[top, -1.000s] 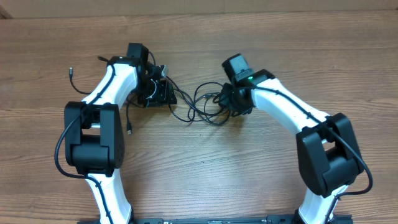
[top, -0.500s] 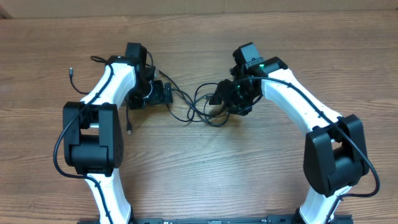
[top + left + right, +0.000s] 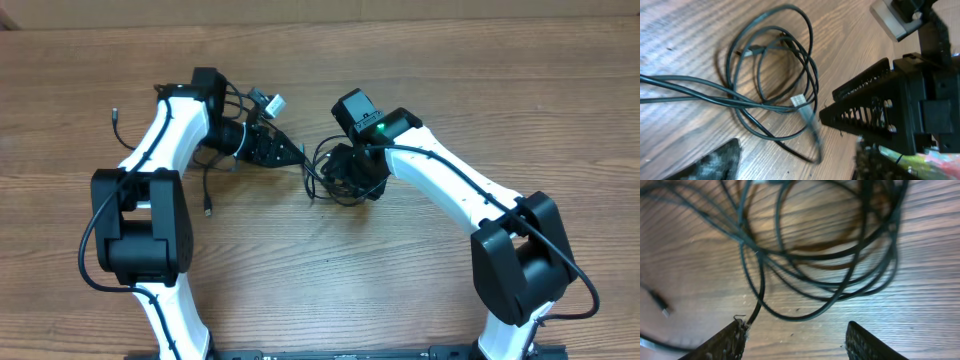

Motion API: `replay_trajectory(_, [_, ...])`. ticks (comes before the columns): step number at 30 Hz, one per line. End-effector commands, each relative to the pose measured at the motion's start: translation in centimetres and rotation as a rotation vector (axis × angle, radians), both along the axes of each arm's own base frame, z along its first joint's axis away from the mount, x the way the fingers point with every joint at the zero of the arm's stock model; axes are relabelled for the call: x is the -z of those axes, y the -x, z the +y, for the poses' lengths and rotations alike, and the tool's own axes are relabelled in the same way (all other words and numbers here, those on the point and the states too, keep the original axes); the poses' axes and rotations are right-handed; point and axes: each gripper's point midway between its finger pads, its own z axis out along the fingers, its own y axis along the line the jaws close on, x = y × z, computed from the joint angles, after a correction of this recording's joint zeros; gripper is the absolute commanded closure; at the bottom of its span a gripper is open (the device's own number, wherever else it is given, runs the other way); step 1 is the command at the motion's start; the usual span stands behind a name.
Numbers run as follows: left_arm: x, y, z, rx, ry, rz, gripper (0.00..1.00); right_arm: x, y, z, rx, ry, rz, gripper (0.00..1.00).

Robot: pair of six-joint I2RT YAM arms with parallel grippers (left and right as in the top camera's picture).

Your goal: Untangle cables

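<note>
Cables (image 3: pixel 318 180) lie in tangled loops on the worktop (image 3: pixel 330 290), midway, nearer its far edge. Right claw (image 3: pixel 795 330) hangs wide and empty above them. The left claw (image 3: pixel 296 157) is just beside, opening unclear. Probably seeking a grip; next, pinch one strand.

The cables (image 3: pixel 761 287) are black with a silvery plug tip (image 3: pixel 799 101), the surface (image 3: pixel 330 290) is brown with streaky wood grain, the left arm (image 3: pixel 170 135) and right arm (image 3: pixel 440 185) are white with black joints, and the left claw (image 3: pixel 829 103) and right claw (image 3: pixel 796 330) are black

Bright even light, soft shadows, wrist blur
</note>
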Motion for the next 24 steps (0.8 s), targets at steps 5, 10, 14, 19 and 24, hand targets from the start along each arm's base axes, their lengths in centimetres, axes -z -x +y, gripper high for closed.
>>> replay_trajectory(5, [-0.3,-2.5,2.5,-0.145,-0.117,0.002,0.19,0.5,-0.6,-0.5,0.040,0.054,-0.017,0.43])
replay_trajectory(10, [2.4,-3.5,3.7,-0.250,-0.329,0.034,0.14,1.7,-0.9,-1.2,0.047,0.104,-0.016,0.43])
replay_trajectory(14, [3.0,-3.4,1.4,-0.228,-0.398,0.004,0.12,1.8,-0.5,-1.6,0.047,0.092,0.019,0.38])
replay_trajectory(19, [5.2,-4.0,2.5,-0.382,-0.679,-0.007,0.11,1.7,0.7,-7.6,0.124,0.266,0.113,0.28])
replay_trajectory(24, [5.7,-4.3,2.7,-0.438,-0.739,-0.021,0.11,-0.1,0.6,-8.8,0.168,0.247,0.138,0.24])
